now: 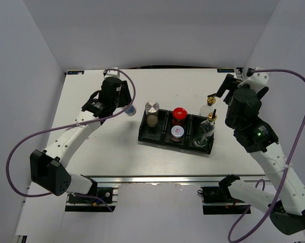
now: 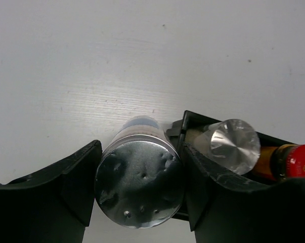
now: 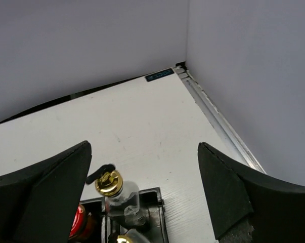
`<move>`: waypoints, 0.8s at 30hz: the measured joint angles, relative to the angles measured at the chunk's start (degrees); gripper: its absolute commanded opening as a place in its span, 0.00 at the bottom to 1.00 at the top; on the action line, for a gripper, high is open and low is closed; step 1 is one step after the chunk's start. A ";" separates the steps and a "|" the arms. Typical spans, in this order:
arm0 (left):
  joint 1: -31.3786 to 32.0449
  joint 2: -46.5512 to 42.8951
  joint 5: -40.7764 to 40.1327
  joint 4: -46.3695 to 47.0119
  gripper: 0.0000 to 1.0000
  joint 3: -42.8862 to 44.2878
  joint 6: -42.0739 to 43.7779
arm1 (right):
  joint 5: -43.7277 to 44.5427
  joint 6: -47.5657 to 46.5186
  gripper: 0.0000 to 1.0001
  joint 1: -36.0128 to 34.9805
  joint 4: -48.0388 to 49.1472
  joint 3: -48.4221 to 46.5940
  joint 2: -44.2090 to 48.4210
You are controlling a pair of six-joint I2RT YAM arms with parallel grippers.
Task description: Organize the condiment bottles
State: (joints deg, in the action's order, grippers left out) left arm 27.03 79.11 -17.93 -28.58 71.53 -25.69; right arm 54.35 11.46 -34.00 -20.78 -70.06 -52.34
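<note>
A black tray (image 1: 165, 140) holds a silver-lidded shaker (image 1: 151, 108) in its left compartment, a red-capped jar (image 1: 179, 115) and a second shaker (image 1: 177, 132) in the middle, and a glass bottle with a gold spout (image 1: 209, 126) on the right. Another spouted bottle (image 1: 209, 105) stands at the tray's back right corner; it also shows in the right wrist view (image 3: 111, 184). My left gripper (image 1: 126, 107) is shut on a third shaker (image 2: 139, 185), just left of the tray (image 2: 192, 120). My right gripper (image 3: 144, 152) is open and empty above that back right corner.
White walls enclose the table on the left, back and right. A metal rail (image 3: 218, 121) runs along the table's right edge. The arms' purple cables loop at both sides. Bare tabletop lies behind and left of the tray.
</note>
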 measured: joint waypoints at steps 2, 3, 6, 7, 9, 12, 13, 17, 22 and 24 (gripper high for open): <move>0.83 -0.26 0.24 0.13 0.00 1.20 0.07 | -0.81 -1.07 0.89 3.50 -0.24 -2.16 -1.81; 1.55 -0.26 0.28 0.02 0.00 1.77 0.20 | -1.64 -1.36 0.89 5.46 -0.61 -3.61 -3.02; 4.94 -0.20 -0.63 -1.55 0.00 3.34 0.63 | -6.25 -1.51 0.89 14.40 -1.25 -7.89 -7.89; 6.56 -0.17 -1.31 -2.47 0.00 4.04 0.81 | -8.28 -1.40 0.89 17.79 -1.90 -8.96 -9.55; 9.73 -0.11 -2.67 -4.31 0.00 5.35 1.25 | -12.94 -1.09 0.89 24.24 -2.99 -10.78 -13.33; 13.25 -0.46 -3.06 -5.29 0.00 6.01 1.44 | -18.75 -0.68 0.90 31.56 -4.00 -11.58 -18.27; 13.90 -0.63 -3.08 -5.81 0.00 6.01 1.49 | -20.22 -0.55 0.89 32.68 -4.72 -11.58 -19.47; 14.80 -0.90 -2.91 -6.99 0.00 5.95 1.40 | -25.00 -0.31 0.89 34.12 -5.92 -11.58 -21.70; 15.54 -0.85 -2.38 -7.43 0.00 5.77 1.25 | -28.55 0.15 0.89 36.41 -5.68 -11.56 -21.77; 16.06 -0.85 -2.19 -7.39 0.00 5.77 1.25 | -29.57 0.15 0.89 36.92 -5.62 -11.56 -21.77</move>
State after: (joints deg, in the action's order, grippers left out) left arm 43.09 78.26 -20.12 -35.97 77.30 -24.45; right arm 24.77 11.62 2.92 -26.39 -81.62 -74.11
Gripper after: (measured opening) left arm 0.699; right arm 0.895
